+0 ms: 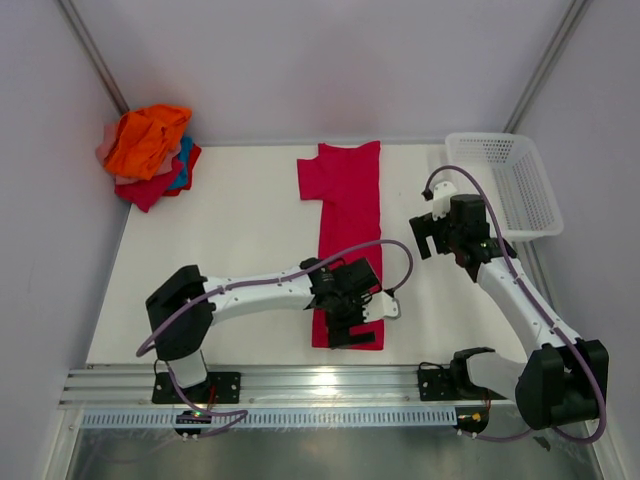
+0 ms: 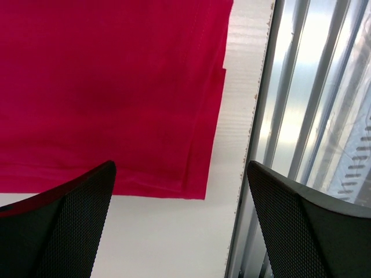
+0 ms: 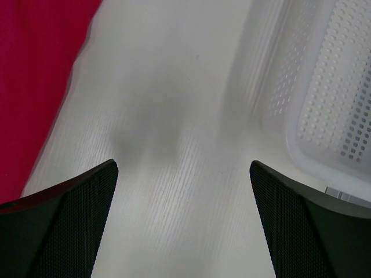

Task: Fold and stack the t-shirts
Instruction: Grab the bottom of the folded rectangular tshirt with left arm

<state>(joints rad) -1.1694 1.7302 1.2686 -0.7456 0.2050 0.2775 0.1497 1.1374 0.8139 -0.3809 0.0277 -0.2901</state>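
- Worktop [image 1: 240, 260]: white, we see it carrying everything.
- Crimson shirt [image 1: 350, 215]: at centre, folded lengthwise into narrow strip, collar end far, hem near front edge; layered edges show at near corner.
- Basket [image 1: 520, 190]: white mesh, far right corner.
- Pile [image 1: 148, 155]: orange, red, blue, pink shirts, bunched in far left corner, well apart from strip.
- Left end effector [image 1: 349, 330]: fingers spread, gripping nothing, over strip's near hem.
- Right end effector [image 1: 432, 235]: fingers spread, empty, over bare worktop between shirt and basket.
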